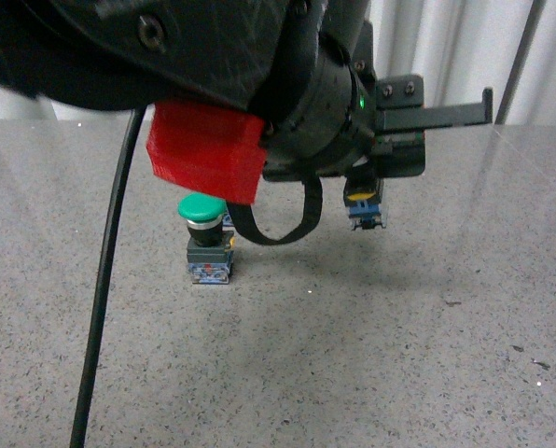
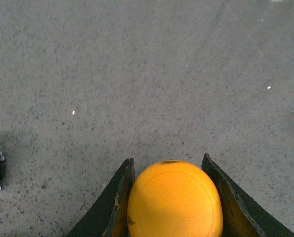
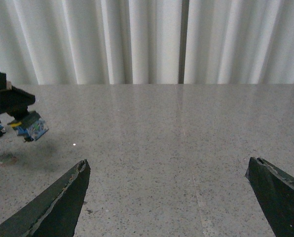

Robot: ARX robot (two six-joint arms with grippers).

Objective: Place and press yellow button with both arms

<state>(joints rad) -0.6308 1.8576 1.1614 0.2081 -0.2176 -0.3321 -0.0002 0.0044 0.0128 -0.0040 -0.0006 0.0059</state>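
Note:
My left gripper [image 1: 364, 183] is shut on the yellow button [image 1: 363, 207] and holds it above the grey speckled table, black body and bluish base hanging down. In the left wrist view the yellow cap [image 2: 174, 200] fills the space between the two fingers [image 2: 118, 197] of that gripper [image 2: 168, 159]. In the right wrist view the held button [image 3: 31, 126] hangs in the air at the far left. My right gripper [image 3: 167, 160] is open and empty over bare table, well away from the button; it does not show in the front view.
A green-capped pushbutton [image 1: 203, 210] stands upright on the table [image 1: 371, 355], left of the held button, partly behind the left arm's red block [image 1: 208, 149] and black cable [image 1: 105, 280]. White curtains [image 3: 147, 39] hang behind the table's far edge.

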